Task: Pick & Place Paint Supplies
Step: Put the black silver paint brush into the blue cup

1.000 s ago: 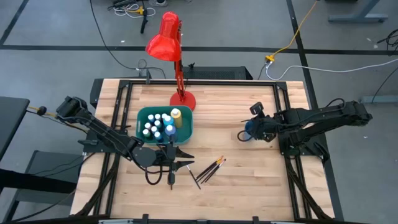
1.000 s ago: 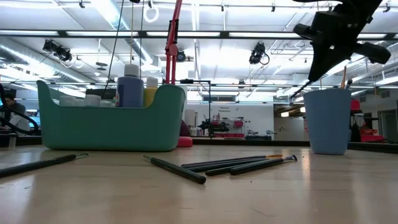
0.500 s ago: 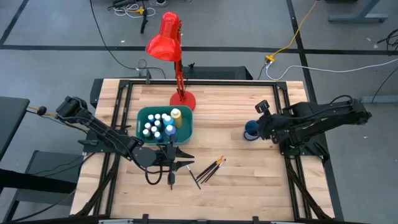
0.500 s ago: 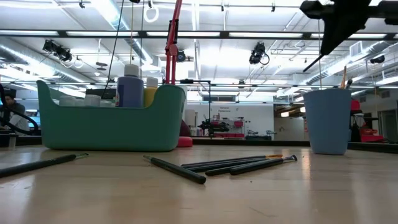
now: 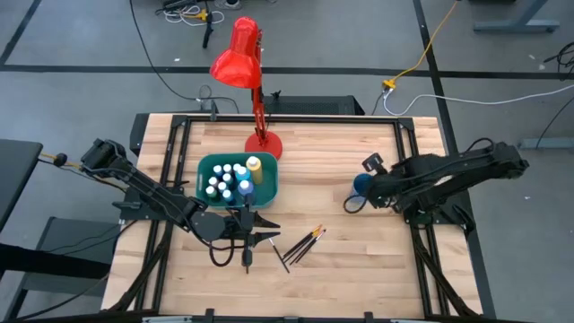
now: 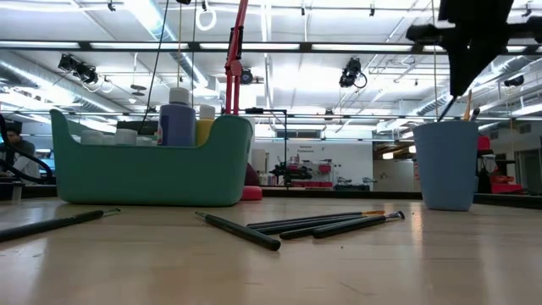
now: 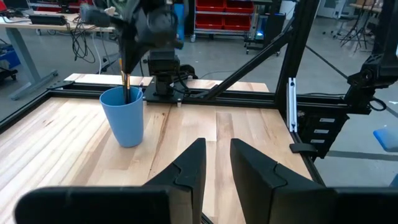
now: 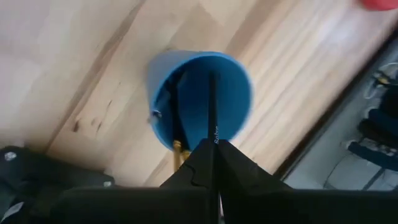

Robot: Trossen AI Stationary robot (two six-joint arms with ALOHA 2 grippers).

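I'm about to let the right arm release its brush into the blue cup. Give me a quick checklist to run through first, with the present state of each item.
1. Right gripper jaws shut on the brush: ok.
2. Brush tip inside the blue cup's mouth: ok; in the right wrist view the shaft runs down into the opening.
3. Cup upright on the table: ok.
4. Room in the cup: ok; another brush already leans inside.
5. Left gripper clear of the cup: ok; it waits near the teal bin.
6. Brushes left on the table: not ok, several remain.
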